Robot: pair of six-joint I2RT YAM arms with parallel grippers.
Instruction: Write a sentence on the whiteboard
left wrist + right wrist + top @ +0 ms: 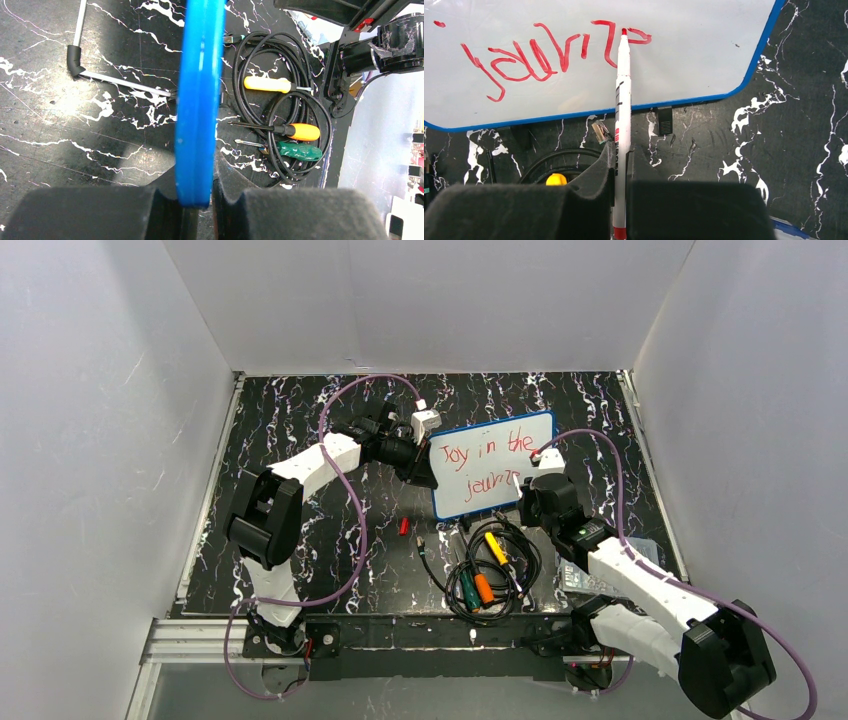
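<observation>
Left gripper (197, 197) is clamped on the blue rim of the small flat white whiteboard (455, 495). It holds the board tilted up at the far middle of the black marbled table (600, 420), edge-on in the left wrist cam. Right gripper (621, 170) is clenched round the thin white marker with a red tip (622, 110). The tip sits on the board at the last letters of line two. The red handwritten sentence (485, 455) reads "Joy in the" on top w/ a "jour…" word below, so I judge we're on the closing strokes.

To do it well: light even pressure, short strokes, pen approx square to the surface. Left arm must hold rigid so the board doesn't slip in the pads. Lift clean at the end, no smear.

Clutter sits just on the near side of the board:
- coiled black cable (500, 570)
- yellow (267, 84), orange (300, 131) and green (300, 151) screwdrivers lying in the coil
- a small red bit (404, 526)

Right arm reaches over that pile, so a low retreat could snag the cable imo.
</observation>
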